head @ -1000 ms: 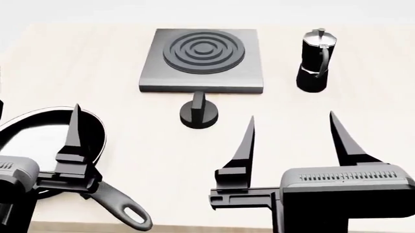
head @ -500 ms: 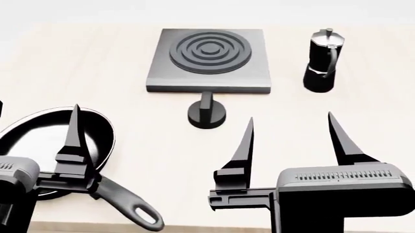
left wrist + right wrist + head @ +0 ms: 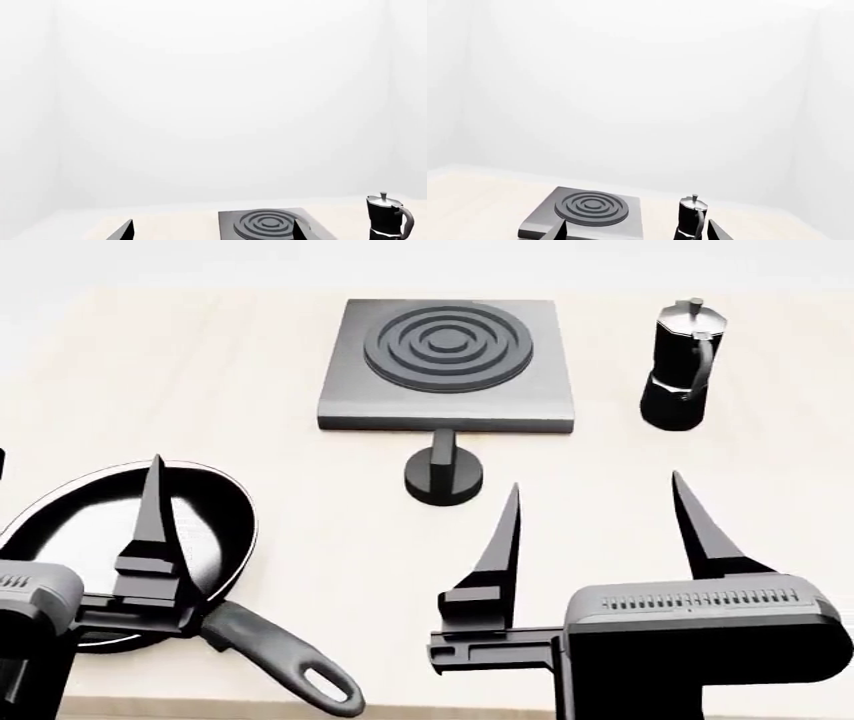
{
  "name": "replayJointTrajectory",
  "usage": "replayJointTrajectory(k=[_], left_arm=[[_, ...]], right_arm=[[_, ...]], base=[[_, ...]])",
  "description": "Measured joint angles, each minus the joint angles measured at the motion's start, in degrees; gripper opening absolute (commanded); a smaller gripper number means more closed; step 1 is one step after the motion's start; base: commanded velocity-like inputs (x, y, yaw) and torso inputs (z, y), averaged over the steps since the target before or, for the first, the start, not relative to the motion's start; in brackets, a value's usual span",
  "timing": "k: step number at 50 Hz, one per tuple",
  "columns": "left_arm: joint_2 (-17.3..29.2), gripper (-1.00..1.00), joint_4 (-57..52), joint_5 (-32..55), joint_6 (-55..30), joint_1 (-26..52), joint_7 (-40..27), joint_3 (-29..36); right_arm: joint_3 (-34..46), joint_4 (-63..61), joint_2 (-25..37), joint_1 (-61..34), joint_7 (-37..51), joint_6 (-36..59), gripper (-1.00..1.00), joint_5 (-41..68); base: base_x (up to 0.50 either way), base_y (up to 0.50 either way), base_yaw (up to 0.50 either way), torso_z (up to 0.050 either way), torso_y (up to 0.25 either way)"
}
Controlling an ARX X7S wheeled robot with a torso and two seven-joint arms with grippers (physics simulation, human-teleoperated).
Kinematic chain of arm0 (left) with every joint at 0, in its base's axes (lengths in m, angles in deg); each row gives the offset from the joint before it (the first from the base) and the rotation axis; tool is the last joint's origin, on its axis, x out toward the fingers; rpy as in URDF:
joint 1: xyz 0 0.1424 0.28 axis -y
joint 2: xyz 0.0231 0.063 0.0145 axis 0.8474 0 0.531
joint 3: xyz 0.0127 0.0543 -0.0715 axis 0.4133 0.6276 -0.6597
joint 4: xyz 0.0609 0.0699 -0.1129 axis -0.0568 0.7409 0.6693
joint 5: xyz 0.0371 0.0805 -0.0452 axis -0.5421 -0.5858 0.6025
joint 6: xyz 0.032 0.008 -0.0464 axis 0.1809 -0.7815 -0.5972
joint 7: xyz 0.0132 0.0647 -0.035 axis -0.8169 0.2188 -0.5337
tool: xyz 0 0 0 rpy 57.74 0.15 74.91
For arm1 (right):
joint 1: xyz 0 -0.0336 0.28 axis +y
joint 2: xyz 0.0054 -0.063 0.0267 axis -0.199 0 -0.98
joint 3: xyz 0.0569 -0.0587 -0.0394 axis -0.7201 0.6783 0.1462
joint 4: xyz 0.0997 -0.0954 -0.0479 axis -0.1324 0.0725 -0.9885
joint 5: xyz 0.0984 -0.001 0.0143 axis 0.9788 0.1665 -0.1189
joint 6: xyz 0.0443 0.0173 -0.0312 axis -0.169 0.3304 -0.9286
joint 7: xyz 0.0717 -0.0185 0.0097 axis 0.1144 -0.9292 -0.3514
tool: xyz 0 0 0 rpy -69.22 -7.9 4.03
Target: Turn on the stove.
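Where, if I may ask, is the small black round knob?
In the head view the knob stands centrally, just before the grey stove plate.

Stove (image 3: 447,400) matt brushed grey metal; knob (image 3: 445,477) matt black; frying pan (image 3: 127,540) glossy black; table (image 3: 200,390) pale matt wood.

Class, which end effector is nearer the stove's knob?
Right. The right end effector, open, sits just short of the knob and slightly right; the left end effector hangs over the frying pan, farther left.
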Motion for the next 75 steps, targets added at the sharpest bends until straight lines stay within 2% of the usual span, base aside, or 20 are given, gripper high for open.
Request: replayJointTrajectory(k=[75], left_arm=[[1.6,1.00,0.6,1.7,0.7,0.3,-2.0,1.2]], right_arm=[[1.2,0.5,1.3,-0.3,1.9,-0.2,1.00,1.6]], base=[[0.00,0.07,0.00,0.000,0.000]])
